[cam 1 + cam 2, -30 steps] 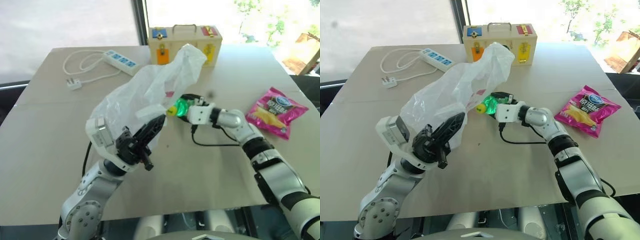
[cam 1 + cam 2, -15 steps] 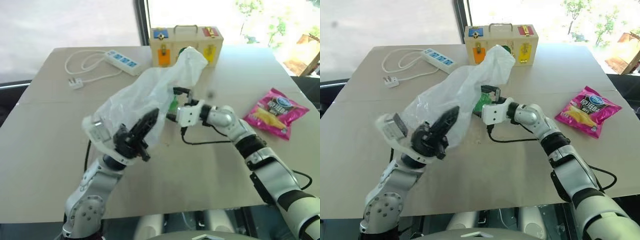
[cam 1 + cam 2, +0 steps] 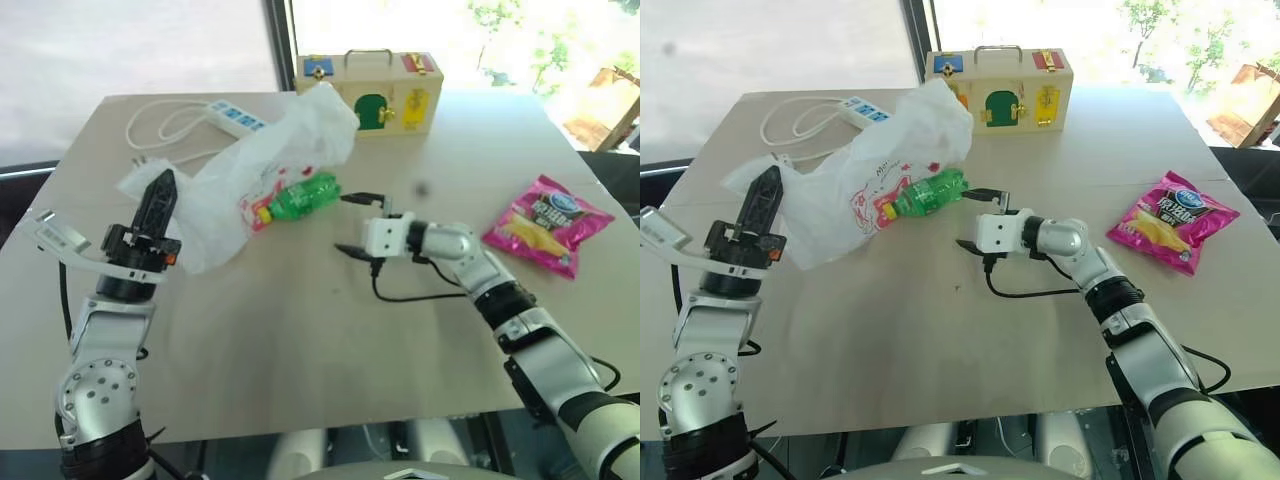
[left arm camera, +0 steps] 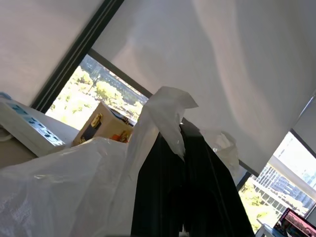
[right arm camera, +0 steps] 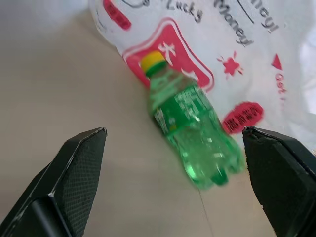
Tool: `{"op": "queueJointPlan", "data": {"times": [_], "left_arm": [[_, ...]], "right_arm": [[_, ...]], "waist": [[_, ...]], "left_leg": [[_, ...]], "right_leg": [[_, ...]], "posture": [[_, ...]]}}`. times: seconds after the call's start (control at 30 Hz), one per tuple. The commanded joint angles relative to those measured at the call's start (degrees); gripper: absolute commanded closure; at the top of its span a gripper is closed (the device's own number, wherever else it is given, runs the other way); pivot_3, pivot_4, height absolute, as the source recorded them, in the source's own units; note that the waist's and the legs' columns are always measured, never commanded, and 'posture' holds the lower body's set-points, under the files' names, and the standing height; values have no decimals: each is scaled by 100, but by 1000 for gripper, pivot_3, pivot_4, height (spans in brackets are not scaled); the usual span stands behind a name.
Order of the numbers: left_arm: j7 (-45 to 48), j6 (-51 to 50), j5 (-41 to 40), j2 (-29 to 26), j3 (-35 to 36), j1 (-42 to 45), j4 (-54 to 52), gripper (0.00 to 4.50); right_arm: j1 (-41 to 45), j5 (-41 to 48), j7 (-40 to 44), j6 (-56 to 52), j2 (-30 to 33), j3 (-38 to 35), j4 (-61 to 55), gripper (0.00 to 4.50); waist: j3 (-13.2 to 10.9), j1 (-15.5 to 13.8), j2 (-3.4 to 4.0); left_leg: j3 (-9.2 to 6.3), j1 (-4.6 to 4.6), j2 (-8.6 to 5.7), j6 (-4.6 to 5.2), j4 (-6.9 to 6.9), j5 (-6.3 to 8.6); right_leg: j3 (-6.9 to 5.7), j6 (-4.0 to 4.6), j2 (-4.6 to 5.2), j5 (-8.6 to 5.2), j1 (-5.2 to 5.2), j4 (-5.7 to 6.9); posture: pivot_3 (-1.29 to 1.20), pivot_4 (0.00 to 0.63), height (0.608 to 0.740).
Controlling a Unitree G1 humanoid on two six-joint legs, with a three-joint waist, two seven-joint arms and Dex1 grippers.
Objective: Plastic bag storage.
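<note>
White, thin and crinkled, the bag [image 3: 265, 170] lies spread on the bench [image 3: 300, 330], left of centre, one end bunched up just in front of the wooden box [image 3: 375, 92] at the far edge. Red printed marks show on its side. One corner of it is drawn out to the left, where the left gripper [image 3: 160, 195] pinches it, fingers closed tight and pointing upward; in the left wrist view the film wraps over the black fingers [image 4: 197, 187].

Lying on its side against the bag's near edge is a green bottle [image 3: 300, 197] with a yellow cap, the cap end towards the robot's left. Whether it rests on the film or only touches it cannot be told.

The right gripper [image 3: 352, 224] hangs just to the right of the bottle, pointing left at it, its jaws spread wide and holding nothing. The right wrist view has the bottle [image 5: 190, 133] lying between the two open fingers [image 5: 74, 177] but farther off, apart from both.

A white power strip [image 3: 235, 116] with its coiled cord sits at the far left of the bench, partly behind the bag. A pink chip packet [image 3: 545, 225] lies well off to the right. A black cable [image 3: 420, 296] loops on the bench under the right wrist.
</note>
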State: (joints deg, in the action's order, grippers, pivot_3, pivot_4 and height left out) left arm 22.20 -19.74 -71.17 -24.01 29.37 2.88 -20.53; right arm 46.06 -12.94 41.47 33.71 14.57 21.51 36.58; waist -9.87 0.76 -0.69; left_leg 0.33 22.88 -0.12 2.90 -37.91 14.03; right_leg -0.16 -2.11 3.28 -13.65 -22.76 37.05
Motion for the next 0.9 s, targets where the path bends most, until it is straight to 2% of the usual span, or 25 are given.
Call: {"op": "queueJointPlan", "data": {"times": [0.03, 0.2, 0.37, 0.43, 0.53, 0.67, 0.83, 0.9], "left_arm": [[-84, -5, -69, 0, 187, 49, 5, 4500], [-405, 166, 43, 99, 418, 221, 293, 4500], [-850, 182, 720, 117, 225, 489, 777, 4500], [-943, 151, 1281, 119, -169, 642, 949, 4500], [-1258, 139, 2195, 399, -950, 1458, 1750, 4500], [-1126, 299, 3044, 654, -1454, 2446, 2880, 4500], [-328, 55, 3711, 837, -2200, 3195, 4239, 4500], [70, -75, 3825, 880, -2329, 3393, 4719, 4500]], "right_arm": [[115, 127, 164, -269, -101, -5, -304, 45], [179, 109, 164, -725, -337, -29, -397, 45], [208, 165, 148, -949, -411, -116, -425, 45], [179, 204, 149, -1002, -376, -169, -474, 45], [83, 264, 124, -1052, -211, -286, -543, 45], [-119, 375, 142, -1233, 21, -440, -811, 45], [-548, 475, 6, -1588, 505, -794, -1374, 45], [-758, 495, -73, -1718, 695, -941, -1612, 45]], "waist": [[-1, 3, -1], [-1, 6, -1], [-1, 2, -2], [-2, 0, -4], [-3, -79, -5], [-3, -140, -15], [-3, -92, -16], [-1, -106, -13]], "left_leg": [[-1, 0, 0, 0, 1, 0], [-7, 0, 2, -6, 6, -2], [-12, 0, 0, -11, 9, -5], [-12, 1, -8, -12, 14, -5], [-33, 4, -23, -25, 18, -14], [-46, 9, -42, -32, 18, -22], [-40, 15, -42, -44, 42, -29], [-29, 43, -35, -47, 53, -31]], "right_leg": [[0, 0, 19, 0, 0, 0], [-4, 7, 20, 4, -3, 1], [-11, 10, 20, 6, -4, 1], [-11, 10, 28, 7, -5, 1], [-30, 9, 36, 7, -5, 1], [-51, 7, 22, 8, 0, 2], [-50, 5, 19, 7, -13, -7], [-44, 5, 18, 7, -50, -6]], "posture": [[0, 150, 740], [0, 150, 740], [0, 150, 740], [0, 150, 740], [0, 150, 740], [0, 150, 740], [0, 150, 740], [0, 150, 740]]}}
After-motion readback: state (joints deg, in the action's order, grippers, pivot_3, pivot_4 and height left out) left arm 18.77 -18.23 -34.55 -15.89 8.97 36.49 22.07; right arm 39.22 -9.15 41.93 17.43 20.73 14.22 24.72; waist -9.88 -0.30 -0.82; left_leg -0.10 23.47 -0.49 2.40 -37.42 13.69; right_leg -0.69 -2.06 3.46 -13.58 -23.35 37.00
